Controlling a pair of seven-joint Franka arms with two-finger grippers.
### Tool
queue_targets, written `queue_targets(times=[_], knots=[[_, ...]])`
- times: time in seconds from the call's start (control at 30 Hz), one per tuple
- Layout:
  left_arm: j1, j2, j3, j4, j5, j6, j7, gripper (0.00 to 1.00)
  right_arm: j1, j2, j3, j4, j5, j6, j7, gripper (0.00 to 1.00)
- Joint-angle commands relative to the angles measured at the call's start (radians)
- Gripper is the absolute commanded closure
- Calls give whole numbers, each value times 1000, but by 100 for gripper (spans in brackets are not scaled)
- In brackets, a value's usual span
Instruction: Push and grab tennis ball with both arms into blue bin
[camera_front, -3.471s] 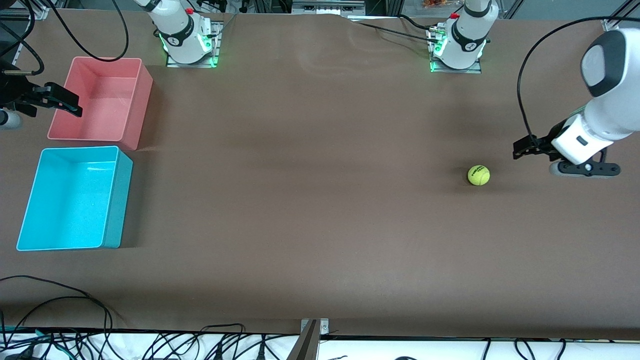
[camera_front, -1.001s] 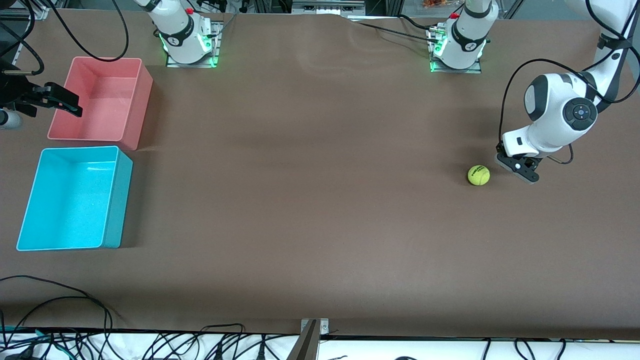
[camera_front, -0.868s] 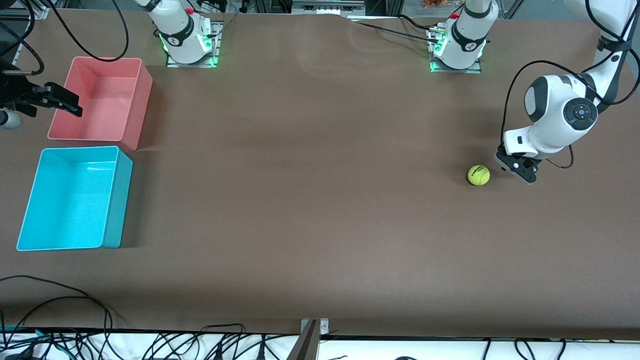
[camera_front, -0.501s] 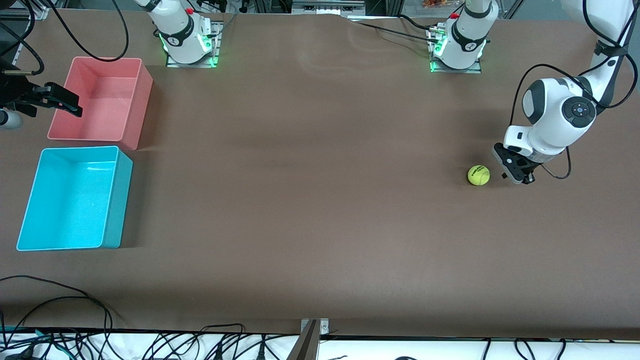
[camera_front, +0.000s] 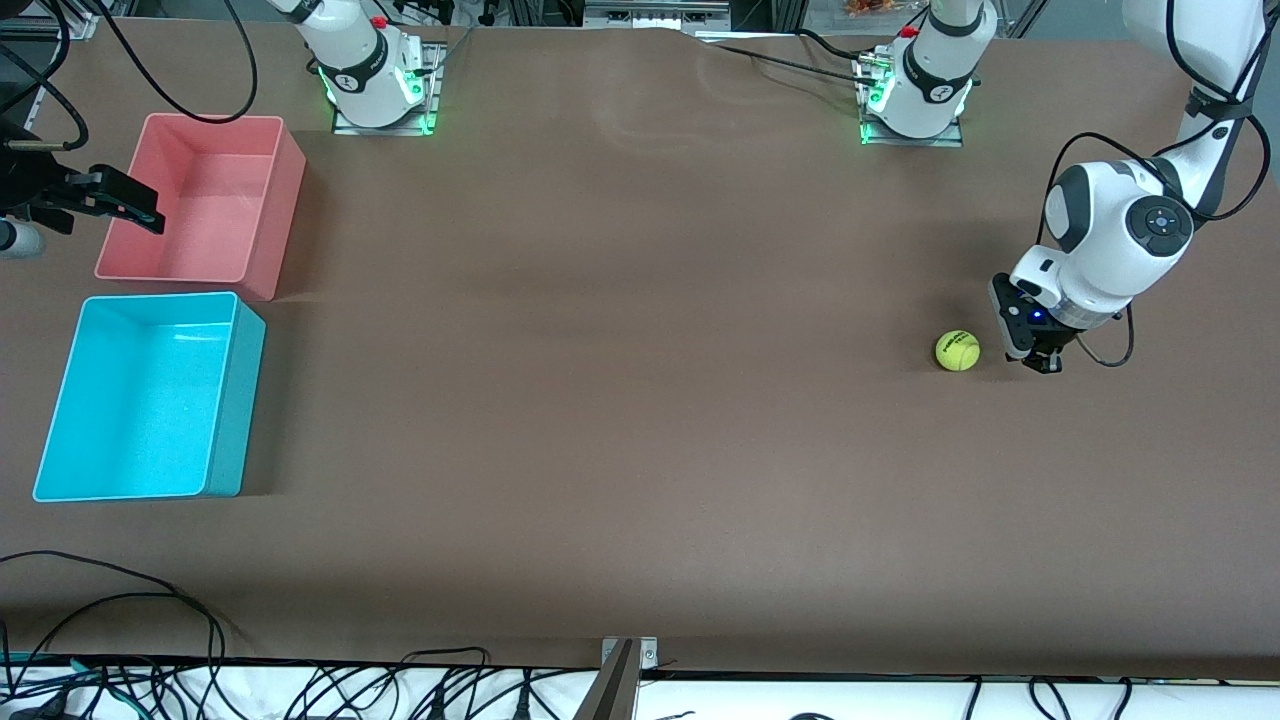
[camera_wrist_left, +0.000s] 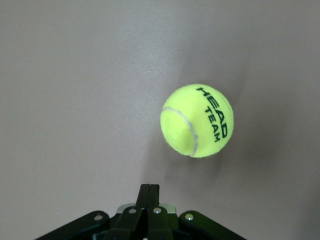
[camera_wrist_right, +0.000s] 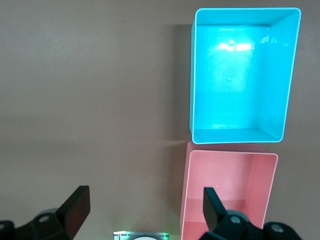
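Since earlier, left hand (camera_front: 1040, 362) has swung down beside the tennis ball (camera_front: 958, 351).
Right hand (camera_front: 130, 208), fingers spread wide, waits over the pink bin (camera_front: 262, 215); blue bin (camera_front: 235, 400) sits nearer the camera; ball lies on the tabletop (camera_front: 640, 400) just beside the closed, empty left hand.

Yellow-green tennis ball (camera_front: 957, 351) on table; empty blue bin (camera_front: 60, 410) well apart.

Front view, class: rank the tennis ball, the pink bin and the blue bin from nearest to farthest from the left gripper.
1. tennis ball, beside the left gripper.
2. and 3. pink bin and blue bin, both at the right arm's end; too close to call.
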Motion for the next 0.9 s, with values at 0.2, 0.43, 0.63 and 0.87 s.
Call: queue_targets(times=[0.2, 0.43, 0.63, 0.87], knots=[[-5, 12, -7, -8, -11, 14, 55, 100, -8, 1, 10, 22, -8, -20, 5, 0], [-4, 12, -9, -14, -14, 11, 48, 100, -8, 1, 10, 22, -8, -20, 5, 0], [-4, 14, -9, -14, -15, 11, 48, 100, -8, 1, 10, 22, -8, -20, 5, 0], [-4, 15, -9, -20, -15, 8, 32, 100, -8, 1, 10, 22, -8, -20, 5, 0]])
